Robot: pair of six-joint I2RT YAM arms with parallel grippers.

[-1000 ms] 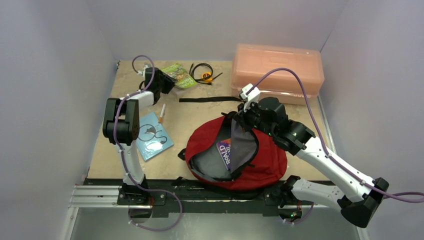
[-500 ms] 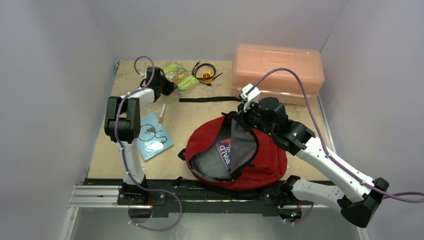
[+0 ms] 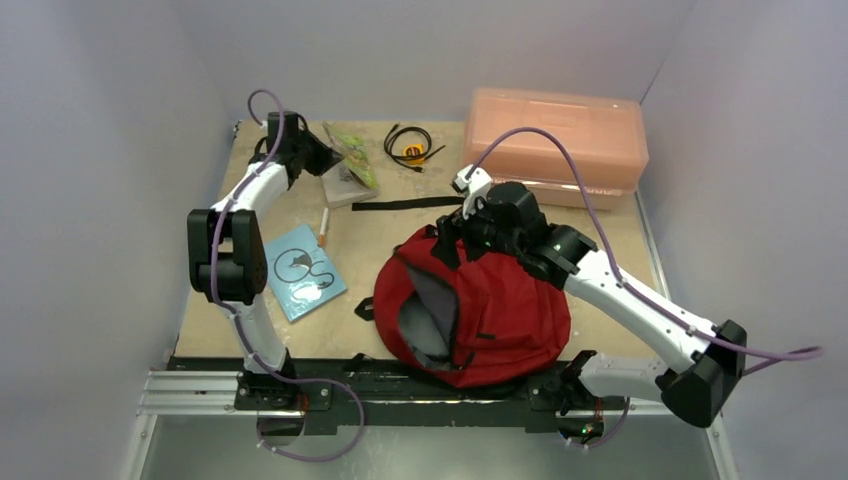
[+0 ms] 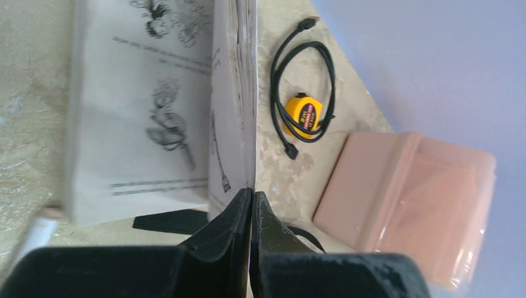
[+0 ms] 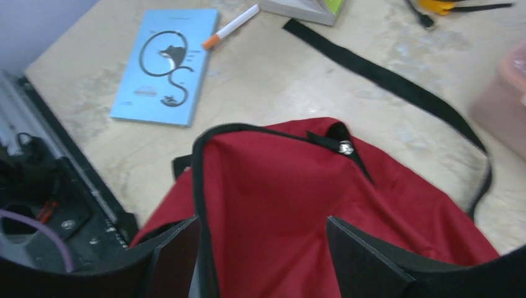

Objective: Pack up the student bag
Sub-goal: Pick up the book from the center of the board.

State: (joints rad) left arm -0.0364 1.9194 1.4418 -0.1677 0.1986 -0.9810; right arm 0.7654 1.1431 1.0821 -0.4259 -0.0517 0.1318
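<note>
a: dark red fabric backpack [image 3: 480, 315] sits front centre on the tan tabletop [image 3: 380, 250], flat black strap [image 3: 400, 204] just behind it.
b: pink translucent plastic box [image 3: 555, 140] back right; left of it, coiled black cable [image 3: 405, 135] with the small yellow tape measure [image 3: 412, 152] in its loop.
a: open paper booklet [image 3: 350, 170] back left. light blue thin book [image 3: 300, 275] front left, white marker pen [image 3: 324, 228] just behind it.

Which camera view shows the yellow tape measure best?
Left wrist: the yellow tape measure is near and sharp, inside a black cable loop. The top view shows it tiny; the right wrist catches only its edge.
</note>
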